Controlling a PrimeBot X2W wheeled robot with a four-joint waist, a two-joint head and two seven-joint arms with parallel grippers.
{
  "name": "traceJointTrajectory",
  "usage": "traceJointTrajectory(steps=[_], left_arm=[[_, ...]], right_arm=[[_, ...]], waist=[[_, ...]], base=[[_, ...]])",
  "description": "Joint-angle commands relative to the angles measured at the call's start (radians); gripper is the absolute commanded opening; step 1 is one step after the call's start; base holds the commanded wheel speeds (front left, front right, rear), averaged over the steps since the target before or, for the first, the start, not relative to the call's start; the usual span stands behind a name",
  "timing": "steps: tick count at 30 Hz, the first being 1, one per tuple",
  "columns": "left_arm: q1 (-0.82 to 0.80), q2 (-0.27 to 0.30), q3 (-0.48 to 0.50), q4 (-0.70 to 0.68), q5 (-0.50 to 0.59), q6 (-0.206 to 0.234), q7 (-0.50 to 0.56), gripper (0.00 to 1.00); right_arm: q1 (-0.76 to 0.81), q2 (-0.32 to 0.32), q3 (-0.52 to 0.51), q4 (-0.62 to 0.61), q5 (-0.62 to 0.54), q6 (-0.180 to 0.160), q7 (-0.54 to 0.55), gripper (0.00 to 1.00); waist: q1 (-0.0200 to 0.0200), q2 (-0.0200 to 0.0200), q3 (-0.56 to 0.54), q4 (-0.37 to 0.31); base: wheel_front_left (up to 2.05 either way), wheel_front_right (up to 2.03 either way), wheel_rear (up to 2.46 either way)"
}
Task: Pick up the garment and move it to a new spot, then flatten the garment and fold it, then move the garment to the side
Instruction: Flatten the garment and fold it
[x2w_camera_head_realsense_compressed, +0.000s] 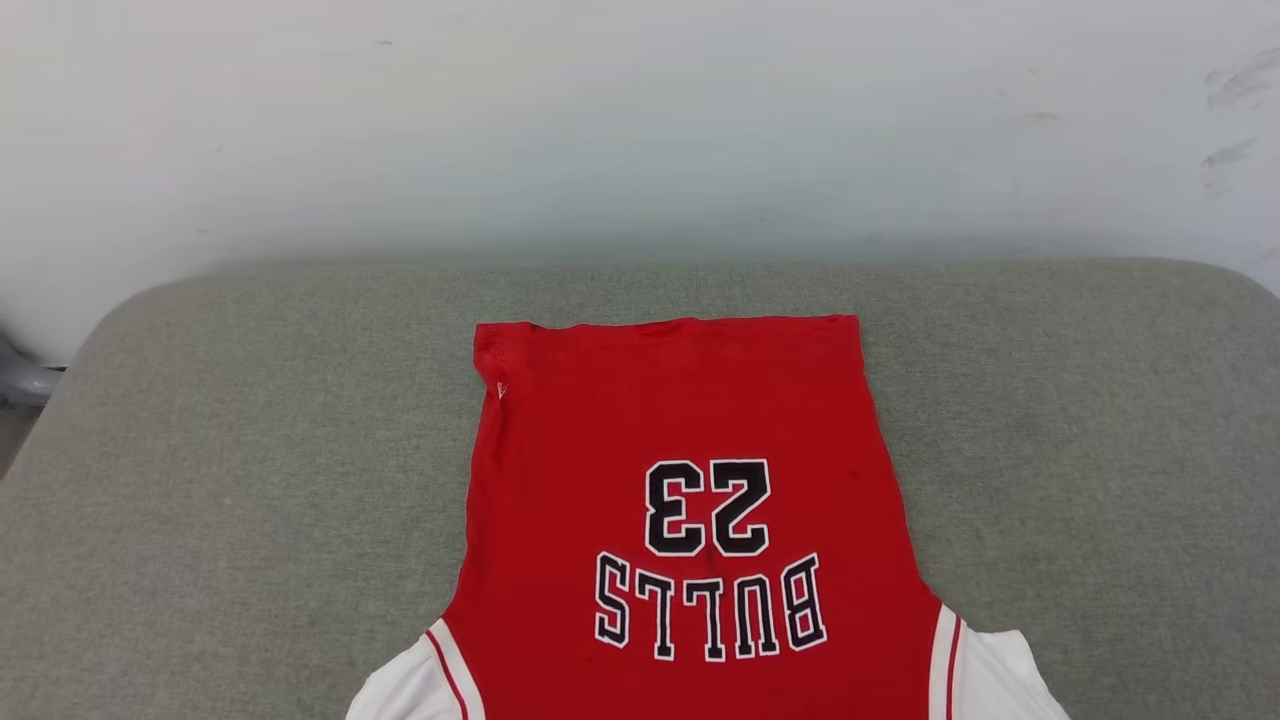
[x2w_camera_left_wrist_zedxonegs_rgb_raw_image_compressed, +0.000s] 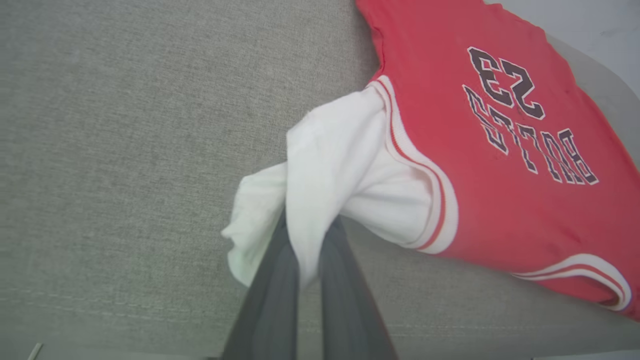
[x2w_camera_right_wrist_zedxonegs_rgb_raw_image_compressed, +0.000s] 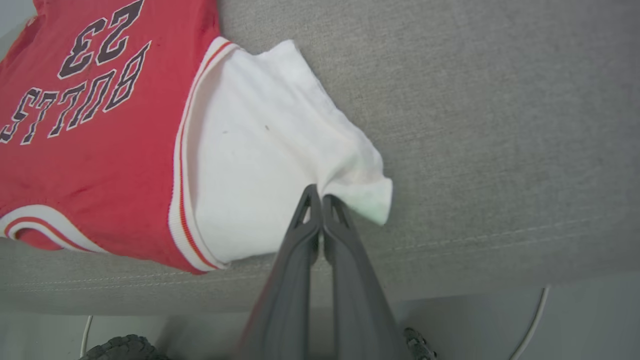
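Note:
The garment, a red jersey with dark white-outlined "BULLS 23" lettering, lies front up on the grey cushion, hem toward the far wall, neck toward me. In the left wrist view my left gripper is shut on one white sleeve, whose cloth bunches up between the two fingers. The right wrist view has my right gripper shut on the edge of the other white sleeve, fingertips pressed together. Both sleeves are lifted slightly off the cushion. The garment's neck trim hangs near the cushion's near edge.
The grey fabric cushion spreads wide on both sides of the garment, with a white wall behind it. Below the cushion's near edge are pale floor, a thin cable and a dark wheel.

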Motion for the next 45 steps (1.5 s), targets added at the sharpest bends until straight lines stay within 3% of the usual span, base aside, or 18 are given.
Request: traceJointTrajectory(steps=[1,2,3,5,6,13,20,25,35,45], left_arm=[[0.004,0.003,0.002,-0.001,0.004,0.002,-0.004,0.0],[0.0,0.001,-0.003,-0.001,0.006,0.0,-0.004,0.0],[-0.01,0.001,-0.008,-0.002,0.015,-0.002,-0.005,0.0],[-0.032,-0.006,-0.017,-0.009,0.027,-0.006,-0.009,0.0],[-0.041,-0.006,-0.024,-0.01,0.036,-0.008,-0.006,0.0],[-0.111,-0.023,-0.05,-0.028,0.076,-0.013,-0.008,0.0],[-0.229,-0.045,-0.073,-0.057,0.132,-0.037,-0.023,0.0],[-0.309,-0.08,-0.083,-0.067,0.166,-0.054,-0.057,0.0],[-0.406,-0.112,-0.105,-0.094,0.201,-0.095,-0.09,0.0],[-0.456,-0.154,-0.123,-0.077,0.203,-0.127,-0.117,0.0]], right_arm=[[0.008,0.001,0.003,0.005,-0.002,-0.001,0.002,0.0],[0.0,0.001,0.004,0.01,0.0,-0.001,0.003,0.0],[-0.014,0.001,0.009,0.016,-0.001,-0.001,-0.002,0.25],[-0.052,0.001,0.015,0.019,-0.007,-0.001,-0.027,0.66],[-0.066,0.001,0.02,0.023,-0.013,-0.001,-0.035,1.0],[-0.299,-0.022,-0.029,0.056,-0.041,-0.001,-0.134,1.0],[-0.635,-0.091,-0.021,0.232,-0.025,-0.001,-0.145,1.0],[-0.874,-0.149,0.011,0.4,0.003,-0.001,-0.058,1.0],[-1.273,-0.236,0.069,0.698,-0.04,-0.001,0.233,1.0],[-1.431,-0.264,0.081,0.898,-0.14,-0.001,0.358,1.0]], waist=[[0.0002,-0.0001,-0.001,0.003],[0.0002,-0.0001,-0.002,0.005],[0.0002,-0.0001,-0.002,0.008],[0.0002,-0.0001,0.0,0.012],[0.0002,-0.0001,0.003,0.016],[0.0002,-0.0001,0.055,0.042],[0.0002,-0.0001,0.198,0.108],[0.0002,-0.0001,0.299,0.158],[0.0002,-0.0001,0.442,0.253],[0.0002,-0.0001,0.517,0.289]], base=[[0.0,0.0,0.0],[0.0,0.0,0.0],[0.0,0.0,0.0],[0.0,0.0,0.0],[0.0,0.0,0.0],[0.0,0.0,0.0],[0.0,0.0,0.0],[0.0,0.0,0.0],[0.0,0.0,0.0],[0.0,0.0,0.0]])
